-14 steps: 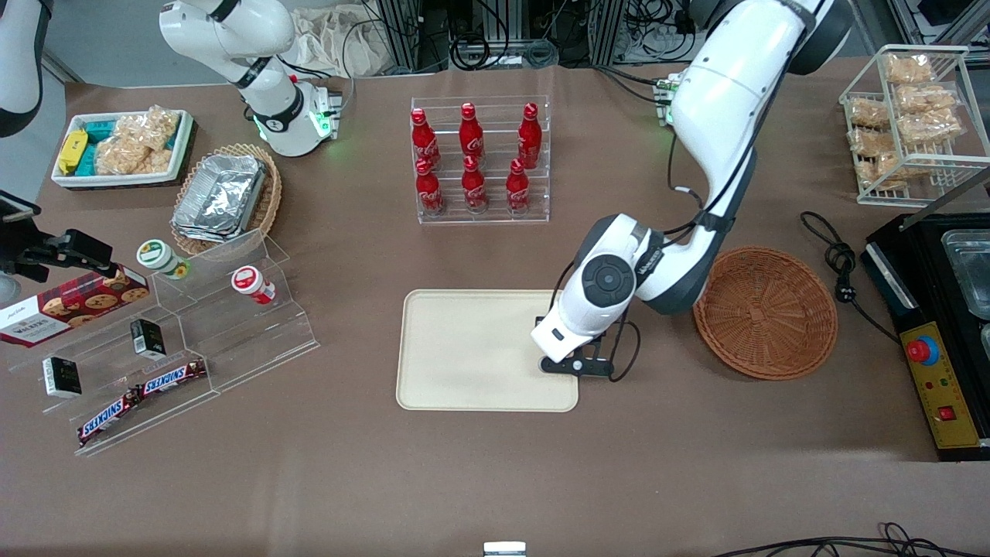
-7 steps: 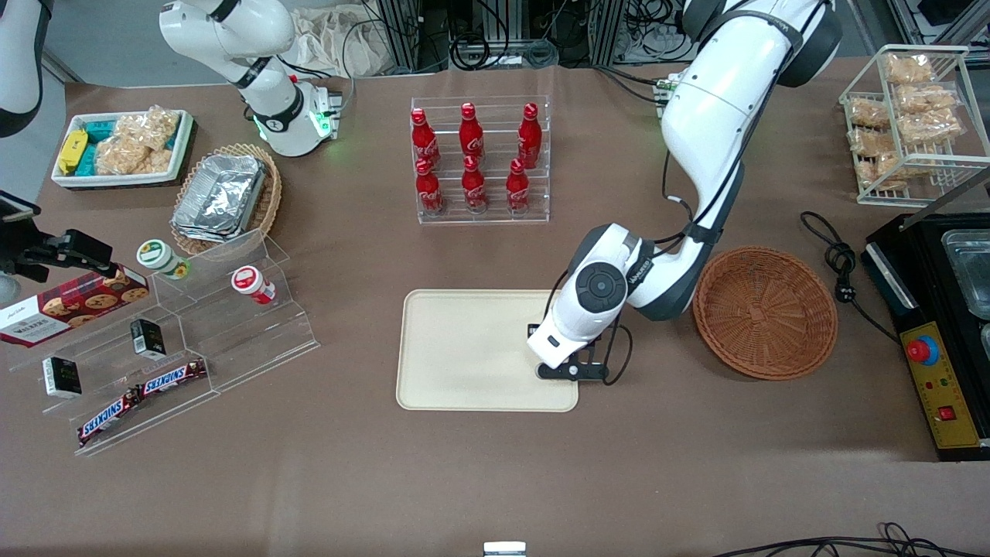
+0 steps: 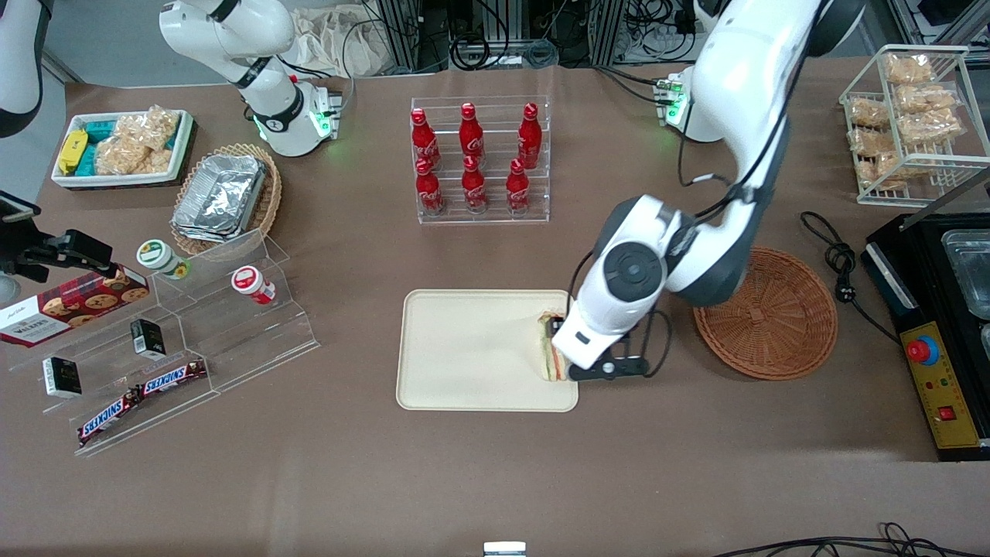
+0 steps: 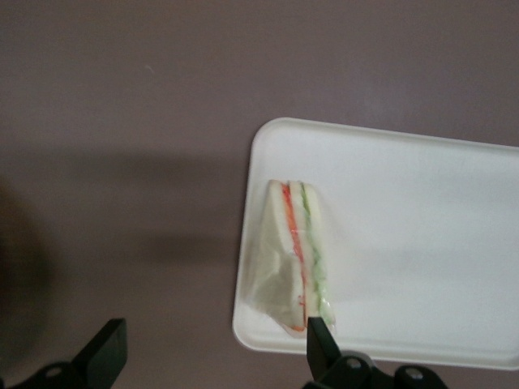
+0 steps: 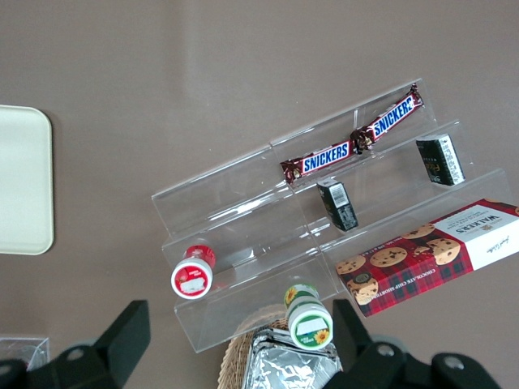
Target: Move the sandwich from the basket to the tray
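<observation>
Pale sandwich [image 4: 293, 247] on tray [image 4: 422, 243] — open hand [image 4: 212, 350] above, half-cropped.

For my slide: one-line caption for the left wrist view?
Open gripper above clear-wrapped triangular sandwich lying at the cream rectangular tray's edge.

Front view overhead; wrist views downward, sharing tray [image 3: 464, 348].

Sandwich [image 4: 293, 247]: glossy clear film over soft pale bread; tray [image 4: 422, 243]: smooth matt cream plastic below the hand [image 4: 212, 356]; basket [image 3: 773, 317]: rough woven wicker; worktop [image 3: 495, 480]: matt brown.
</observation>
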{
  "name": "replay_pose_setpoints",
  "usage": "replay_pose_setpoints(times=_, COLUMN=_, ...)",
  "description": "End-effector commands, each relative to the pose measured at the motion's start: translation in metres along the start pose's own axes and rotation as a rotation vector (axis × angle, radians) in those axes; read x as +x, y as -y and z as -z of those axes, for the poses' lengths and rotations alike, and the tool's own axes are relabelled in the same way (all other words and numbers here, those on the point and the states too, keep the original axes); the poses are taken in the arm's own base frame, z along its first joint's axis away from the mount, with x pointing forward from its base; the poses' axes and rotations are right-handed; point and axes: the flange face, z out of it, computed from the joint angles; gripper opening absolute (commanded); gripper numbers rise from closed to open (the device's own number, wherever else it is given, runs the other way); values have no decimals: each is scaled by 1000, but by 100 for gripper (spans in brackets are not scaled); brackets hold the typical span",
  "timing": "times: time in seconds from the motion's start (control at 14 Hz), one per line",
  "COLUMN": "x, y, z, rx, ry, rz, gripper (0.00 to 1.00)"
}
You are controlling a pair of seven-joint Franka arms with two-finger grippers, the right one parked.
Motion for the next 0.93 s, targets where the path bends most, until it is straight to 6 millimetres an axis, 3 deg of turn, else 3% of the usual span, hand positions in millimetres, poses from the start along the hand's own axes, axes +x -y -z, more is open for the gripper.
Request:
replay_pose_setpoints(times=0.0, x=9, y=59, z=83, rx=13, ry=-41, rz=63, gripper=99)
replay_pose_setpoints(times=0.29, x=14, y=175, z=158, rx=55, ry=35, rz=-85, gripper=99)
replay_pose_setpoints(times=0.43, x=17, y=230, z=182, rx=57, ry=47, rz=-152, gripper=99)
replay_pose_setpoints(times=0.64, x=25, y=304, z=206, rx=51, ry=13, rz=-77, gripper=99)
replay_pose_setpoints(times=0.71, x=28, y=318, z=206, rx=53, ry=14, rz=-55, gripper=99)
replay_pose_setpoints(times=0.86, x=28, y=326, z=202, rx=54, ry=24, rz=-46, gripper=99)
